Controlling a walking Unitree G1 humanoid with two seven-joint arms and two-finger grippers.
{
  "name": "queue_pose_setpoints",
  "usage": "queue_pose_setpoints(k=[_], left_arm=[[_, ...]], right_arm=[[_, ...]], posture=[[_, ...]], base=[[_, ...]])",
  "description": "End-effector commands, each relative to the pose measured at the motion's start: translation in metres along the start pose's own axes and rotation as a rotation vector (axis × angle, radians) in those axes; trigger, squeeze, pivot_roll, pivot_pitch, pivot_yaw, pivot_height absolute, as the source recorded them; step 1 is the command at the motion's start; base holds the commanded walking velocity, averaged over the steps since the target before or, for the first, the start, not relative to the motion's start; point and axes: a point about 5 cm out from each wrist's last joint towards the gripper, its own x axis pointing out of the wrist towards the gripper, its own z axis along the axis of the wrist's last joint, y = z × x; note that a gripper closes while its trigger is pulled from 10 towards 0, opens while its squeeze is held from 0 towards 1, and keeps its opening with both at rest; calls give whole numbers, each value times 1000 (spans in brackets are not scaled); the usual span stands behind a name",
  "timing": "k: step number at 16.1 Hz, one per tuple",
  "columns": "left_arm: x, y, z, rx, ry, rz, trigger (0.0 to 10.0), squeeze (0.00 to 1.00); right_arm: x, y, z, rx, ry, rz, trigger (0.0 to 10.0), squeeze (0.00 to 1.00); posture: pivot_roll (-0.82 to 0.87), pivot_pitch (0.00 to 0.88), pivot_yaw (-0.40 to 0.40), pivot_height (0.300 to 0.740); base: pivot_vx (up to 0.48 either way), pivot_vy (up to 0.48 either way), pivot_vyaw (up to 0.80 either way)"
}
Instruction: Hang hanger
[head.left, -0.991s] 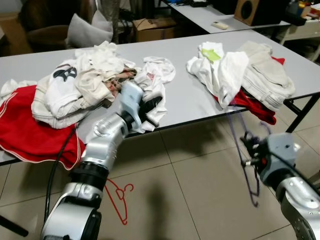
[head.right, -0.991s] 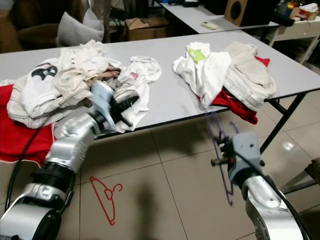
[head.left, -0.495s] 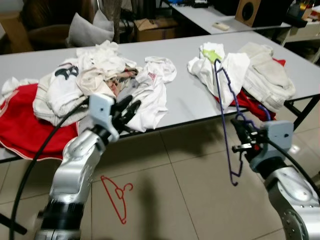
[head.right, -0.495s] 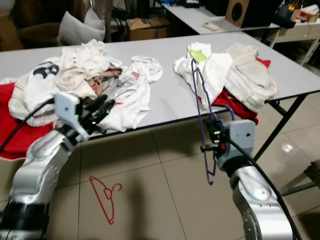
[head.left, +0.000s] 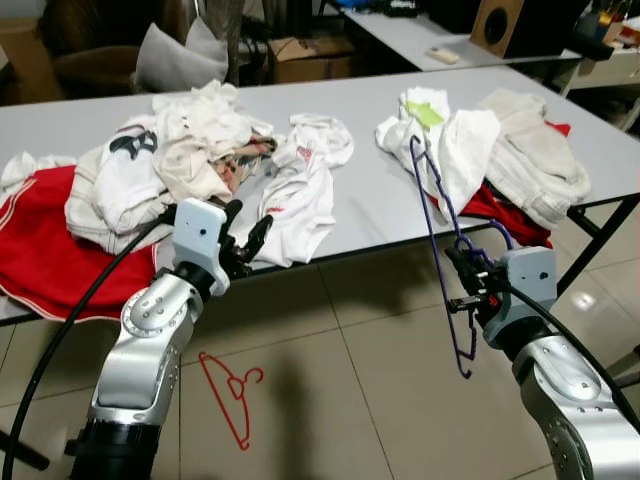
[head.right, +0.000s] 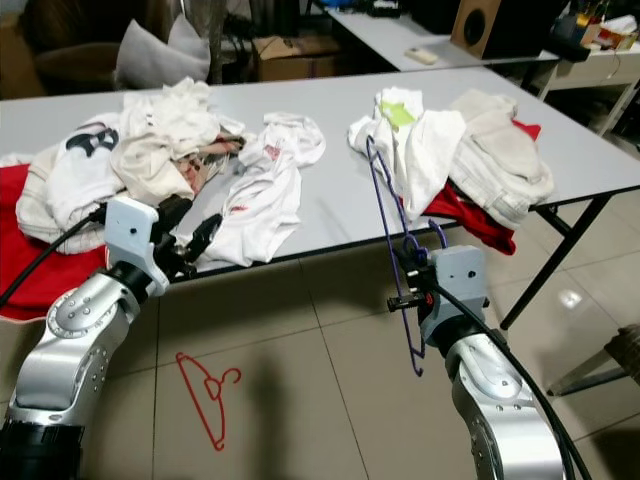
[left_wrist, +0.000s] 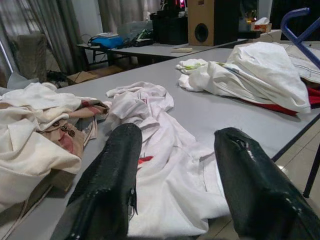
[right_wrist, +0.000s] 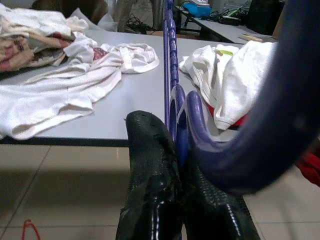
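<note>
No text, label or number is legible anywhere; the prints on the white garments (head.left: 305, 180) are unreadable.

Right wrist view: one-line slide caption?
Right claw shut on a purple hanger, facing a grey table strewn with white garments.

Purple hanger (head.left: 440, 225), red hanger (head.left: 232, 392), grey table (head.left: 370, 200), white shirt (head.left: 300, 190), red cloth (head.left: 40, 250), beige floor tiles (head.left: 340, 400)

Clothes piles (head.left: 170, 160) lie on the table (head.left: 370, 200); a hanger (head.left: 232, 392) lies on the floor (head.left: 340, 400) before it.
</note>
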Motion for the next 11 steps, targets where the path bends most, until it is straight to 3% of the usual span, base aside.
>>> queue_pose_setpoints(k=[1, 6, 10, 11], left_arm=[[-1, 0, 0, 16, 13, 7, 10000, 1000], [0, 1, 1, 25, 20, 9, 10000, 1000], [-1, 0, 0, 27, 28, 1, 10000, 1000], [-1, 0, 0, 29, 29, 0, 10000, 1000]], right_arm=[[1, -2, 6, 9, -34, 2, 10000, 0], [2, 3, 5, 24, -36, 43, 10000, 0], [2, 5, 1, 40, -5, 55, 10000, 0], [2, 5, 2, 29, -10, 57, 10000, 0]], posture=[[-188, 0, -19, 740], [-184, 0, -18, 740], [-182, 0, -16, 740], [-182, 0, -16, 740]], base=[[281, 0, 0], [294, 0, 0], [312, 0, -738], [315, 0, 0]])
